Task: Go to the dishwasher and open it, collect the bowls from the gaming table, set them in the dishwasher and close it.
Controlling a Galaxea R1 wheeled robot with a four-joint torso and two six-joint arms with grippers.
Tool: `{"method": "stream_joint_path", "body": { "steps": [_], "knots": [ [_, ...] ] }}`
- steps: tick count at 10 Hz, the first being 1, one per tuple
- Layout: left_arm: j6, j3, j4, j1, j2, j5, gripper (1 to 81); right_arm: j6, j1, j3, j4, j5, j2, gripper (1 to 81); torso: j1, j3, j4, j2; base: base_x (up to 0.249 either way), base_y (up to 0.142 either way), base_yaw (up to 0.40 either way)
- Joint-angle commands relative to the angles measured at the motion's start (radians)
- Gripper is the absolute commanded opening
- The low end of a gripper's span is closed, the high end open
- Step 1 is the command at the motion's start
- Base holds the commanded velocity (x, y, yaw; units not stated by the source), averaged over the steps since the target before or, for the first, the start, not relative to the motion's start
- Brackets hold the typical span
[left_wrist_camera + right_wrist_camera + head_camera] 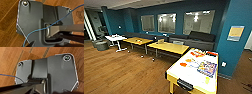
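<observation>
The gaming table (pixel 194 75) stands at the lower right of the head view, with a white top, yellow sides and a black slot (pixel 184 84) at its near end. Small orange and red objects (pixel 183 64) lie on the far half of its top, beside a colourful printed patch (pixel 206 68). They are too blurred to tell whether they are the bowls. The dishwasher is out of view. Both wrist views look past the robot's dark plate onto the wooden floor (pixel 7 25).
Two yellow tables (pixel 169 47) and a white table (pixel 115 37) stand in front of a long dark sofa (pixel 201 40) along the teal wall. A teal pillar (pixel 234 50) rises just right of the gaming table. Wooden floor (pixel 121 72) stretches open to the left.
</observation>
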Motion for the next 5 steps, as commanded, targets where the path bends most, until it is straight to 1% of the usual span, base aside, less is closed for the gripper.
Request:
{"method": "stream_joint_path", "body": {
  "steps": [1,5],
  "knots": [
    [0.009,0.008,0.009,-0.052,0.000,0.044,81.1,-0.003,0.044,0.003,0.006,-0.050,0.002,81.1,0.000,0.000,0.000,0.000,0.000,0.000,-0.385],
    [0.009,0.008,0.007,-0.052,-0.002,0.044,81.1,-0.005,0.044,0.003,0.005,-0.051,0.004,81.1,0.000,0.000,0.000,0.000,0.000,0.000,-0.386]
  ]
}}
